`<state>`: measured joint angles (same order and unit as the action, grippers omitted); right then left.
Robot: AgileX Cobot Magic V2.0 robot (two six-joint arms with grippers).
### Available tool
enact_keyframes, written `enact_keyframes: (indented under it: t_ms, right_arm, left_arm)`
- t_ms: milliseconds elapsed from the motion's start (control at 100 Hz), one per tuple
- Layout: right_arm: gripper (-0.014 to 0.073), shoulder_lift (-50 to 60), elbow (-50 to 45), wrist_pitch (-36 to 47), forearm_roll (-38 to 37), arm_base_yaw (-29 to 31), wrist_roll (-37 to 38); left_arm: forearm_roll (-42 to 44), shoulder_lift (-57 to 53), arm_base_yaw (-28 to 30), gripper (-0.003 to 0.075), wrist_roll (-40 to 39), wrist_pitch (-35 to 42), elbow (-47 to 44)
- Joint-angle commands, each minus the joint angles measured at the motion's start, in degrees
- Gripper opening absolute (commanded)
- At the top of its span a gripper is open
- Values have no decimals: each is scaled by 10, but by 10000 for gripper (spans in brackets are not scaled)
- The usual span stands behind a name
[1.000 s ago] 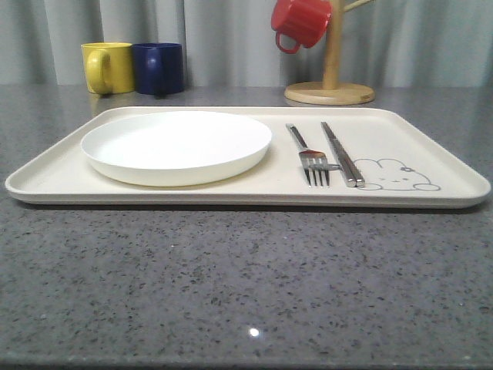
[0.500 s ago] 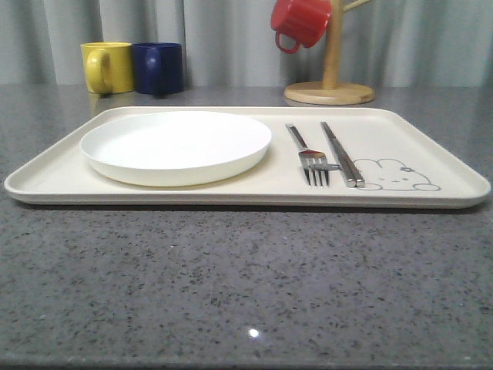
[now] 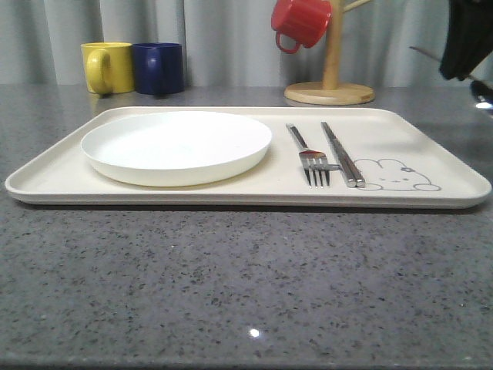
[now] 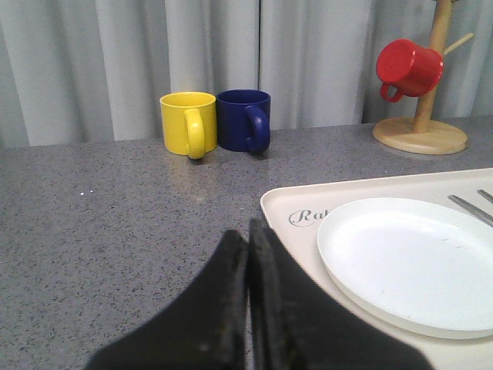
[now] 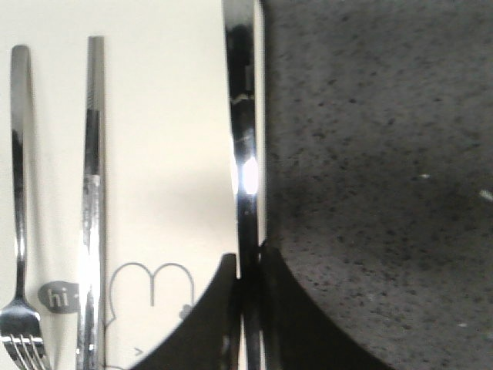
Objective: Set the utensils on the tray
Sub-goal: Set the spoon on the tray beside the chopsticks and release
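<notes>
The cream tray [image 3: 246, 199] lies across the grey table. A fork [image 3: 310, 154] and a pair of chopsticks [image 3: 342, 154] rest side by side on its right half, next to the rabbit drawing. My right gripper [image 3: 456, 69] hovers above the tray's far right edge, shut on the slim silver handle of a spoon [image 5: 245, 154]. From the right wrist, that handle runs over the tray [image 5: 169, 116] rim, with the chopsticks [image 5: 92, 193] and fork [image 5: 19, 193] beyond it. My left gripper [image 4: 248, 231] is shut on nothing, out of the front view.
A round white plate [image 3: 176, 145] fills the tray's left half. A yellow mug [image 3: 108, 67] and a blue mug [image 3: 158, 68] stand behind at the left. A red mug [image 3: 300, 21] hangs on a wooden stand [image 3: 330, 92] behind the tray.
My right gripper has come into the front view at the upper right, carrying the spoon. The fork, chopsticks and plate have not moved.
</notes>
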<state>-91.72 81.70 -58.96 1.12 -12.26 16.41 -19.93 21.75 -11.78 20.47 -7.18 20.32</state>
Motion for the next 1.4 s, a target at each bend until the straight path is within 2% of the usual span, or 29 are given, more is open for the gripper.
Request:
enact_keyframes:
  t_ms: [0, 110, 260, 560, 680, 870, 940, 1210, 1390]
  right_arm:
    - [-66, 11, 2, 42, -39, -27, 54]
    - [-66, -8, -5, 56, -58, -56, 87]
    - [-66, -40, -6, 65, -55, -79, 88]
    - [-60, -74, -6, 66, -51, -90, 91]
    - [24, -74, -5, 66, -49, -90, 91]
    - [254, -73, -5, 66, -49, -90, 91]
    - [311, -72, -4, 68, -50, -90, 91]
    - [327, -27, -5, 93, -110, -89, 91]
    - [327, 31, -7, 95, -160, -63, 86]
  left_arm:
    - [-2, 3, -5, -17, -5, 43, 16]
    - [-2, 3, -5, -17, -5, 43, 16]
    - [-2, 3, -5, -17, -5, 43, 16]
    - [-2, 3, -5, -17, -5, 43, 16]
    - [-2, 3, -5, -17, -5, 43, 16]
    - [-2, 3, -5, -17, -5, 43, 16]
    - [-2, 3, -5, -17, -5, 43, 16]
    - [-2, 3, -5, -17, -5, 43, 16]
    - [-2, 3, -5, -17, -5, 43, 16]
